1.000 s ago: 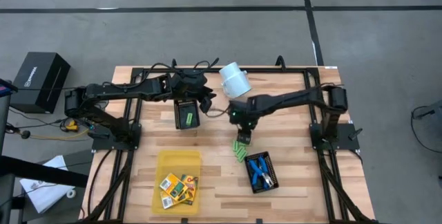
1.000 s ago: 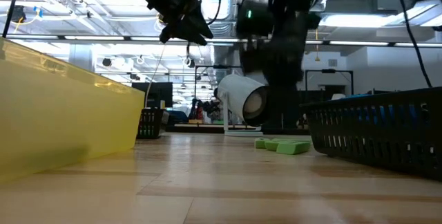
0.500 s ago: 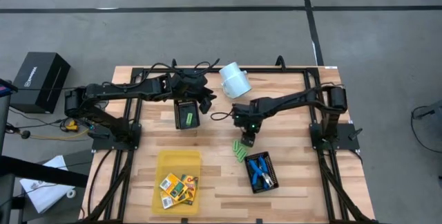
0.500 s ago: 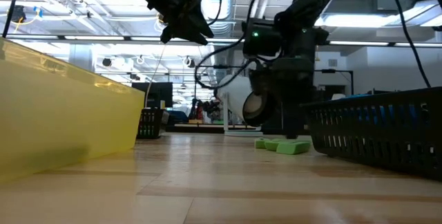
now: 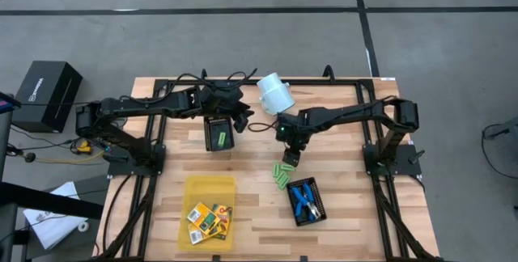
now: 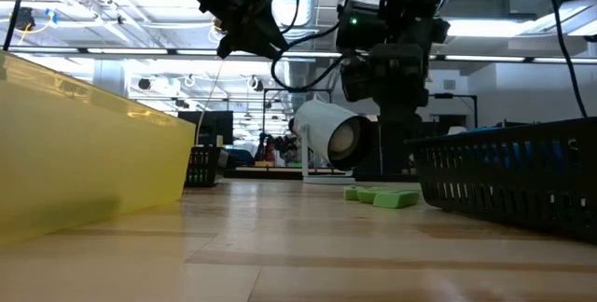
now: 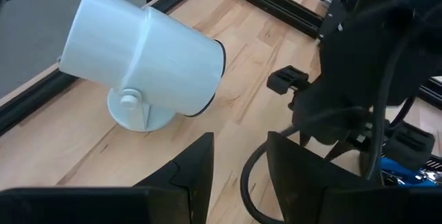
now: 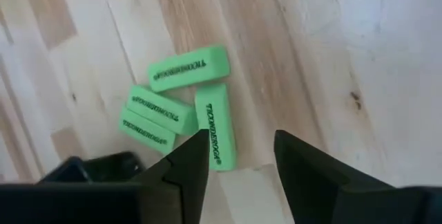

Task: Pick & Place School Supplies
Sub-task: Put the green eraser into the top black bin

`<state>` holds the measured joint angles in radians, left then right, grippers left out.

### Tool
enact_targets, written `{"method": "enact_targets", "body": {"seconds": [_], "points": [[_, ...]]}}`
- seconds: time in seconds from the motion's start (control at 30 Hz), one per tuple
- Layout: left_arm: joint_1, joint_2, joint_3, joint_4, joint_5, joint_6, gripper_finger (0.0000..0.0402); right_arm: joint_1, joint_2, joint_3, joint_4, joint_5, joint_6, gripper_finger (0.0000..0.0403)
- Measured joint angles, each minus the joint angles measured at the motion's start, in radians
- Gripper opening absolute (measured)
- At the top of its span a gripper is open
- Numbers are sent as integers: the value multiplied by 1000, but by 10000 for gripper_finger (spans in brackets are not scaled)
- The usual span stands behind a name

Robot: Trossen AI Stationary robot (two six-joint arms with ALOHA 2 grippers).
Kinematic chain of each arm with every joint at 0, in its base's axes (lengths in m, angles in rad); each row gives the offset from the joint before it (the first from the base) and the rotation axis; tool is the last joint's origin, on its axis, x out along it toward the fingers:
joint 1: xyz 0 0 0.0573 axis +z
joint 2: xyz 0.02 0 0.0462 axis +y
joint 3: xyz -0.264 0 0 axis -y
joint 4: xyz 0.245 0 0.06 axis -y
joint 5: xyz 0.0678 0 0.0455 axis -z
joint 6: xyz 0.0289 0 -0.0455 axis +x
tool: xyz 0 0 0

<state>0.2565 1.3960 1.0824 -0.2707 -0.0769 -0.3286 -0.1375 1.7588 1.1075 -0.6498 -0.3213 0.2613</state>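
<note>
Several light-green erasers (image 8: pixel 188 106) lie flat in a small heap on the wooden table, also seen in the high view (image 5: pixel 281 175) and the low view (image 6: pixel 382 195). My right gripper (image 8: pixel 238 144) hangs open just above them, fingers pointing down (image 5: pixel 289 160), touching nothing. Two blue-handled tools (image 5: pixel 303 200) lie in a black mesh tray. Orange-yellow boxes (image 5: pixel 209 218) lie in the yellow tray (image 5: pixel 194 189). My left gripper (image 7: pixel 238 151) is open and raised over the far middle of the table (image 5: pixel 240 120), near the white cup (image 7: pixel 141 61).
The white cup (image 5: pixel 275 93) lies tilted on its stand at the far edge. A second black mesh tray (image 5: pixel 218 133) with a green piece sits under the left arm. The mesh tray with the tools (image 6: pixel 508 176) stands close beside the erasers. Bare wood lies at the near right.
My right gripper dipped down toward the erasers, close to the table, then rose again above them. The erasers stayed where they were. The left arm kept still.
</note>
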Motion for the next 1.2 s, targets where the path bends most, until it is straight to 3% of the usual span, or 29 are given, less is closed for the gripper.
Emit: {"method": "enact_targets", "body": {"seconds": [0.53,0.97,1.2], "points": [[0,0,0,3,0,10,129,78,30,-134,167,-26,104,162],[6,0,0,3,0,37,129,64,32,-133,182,12,113,162],[6,0,0,2,0,37,129,80,106,-122,186,-18,144,162]]}}
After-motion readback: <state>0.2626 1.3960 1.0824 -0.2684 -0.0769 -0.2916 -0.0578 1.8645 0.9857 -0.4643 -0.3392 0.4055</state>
